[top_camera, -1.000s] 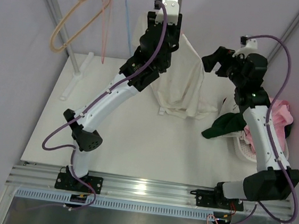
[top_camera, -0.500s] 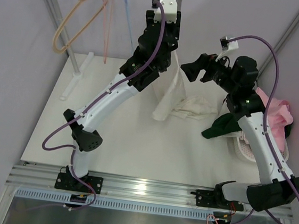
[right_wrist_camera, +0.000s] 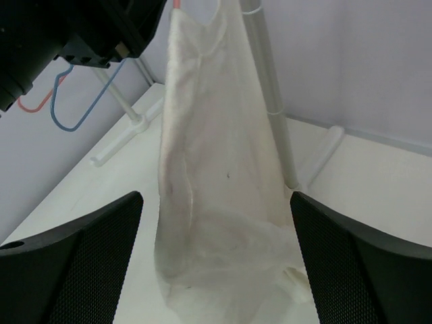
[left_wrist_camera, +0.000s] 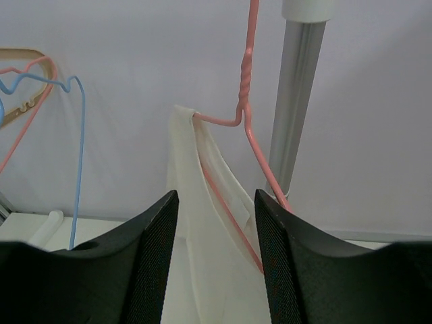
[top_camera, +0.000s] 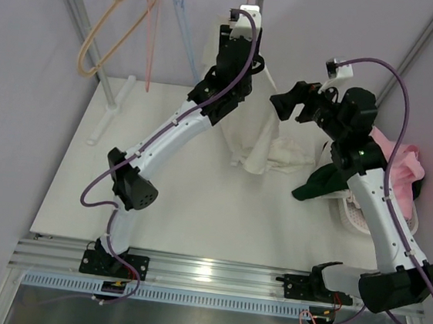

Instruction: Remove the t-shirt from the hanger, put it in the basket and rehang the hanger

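The white t-shirt [top_camera: 260,128] hangs from a pink wire hanger [left_wrist_camera: 244,125] on the rail; its lower part rests crumpled on the table. My left gripper [top_camera: 247,27] is raised at hanger height. In the left wrist view it [left_wrist_camera: 216,270] is open, and the shirt's shoulder [left_wrist_camera: 202,202] and the hanger's arm lie just beyond the gap between its fingers. My right gripper [top_camera: 289,100] is open and empty, to the right of the shirt and facing it. In the right wrist view it [right_wrist_camera: 216,270] frames the shirt [right_wrist_camera: 216,169] without touching it.
A metal pole [left_wrist_camera: 297,101] stands right behind the hanger. Empty tan [top_camera: 115,20], pink [top_camera: 148,39] and blue [top_camera: 184,39] hangers hang to the left. A basket [top_camera: 350,220] with pink and dark green clothes [top_camera: 327,181] sits at the table's right edge.
My right gripper has swung left toward the shirt. The shirt has narrowed and its hem has bunched on the table. My left gripper has moved down and right toward the hanger.
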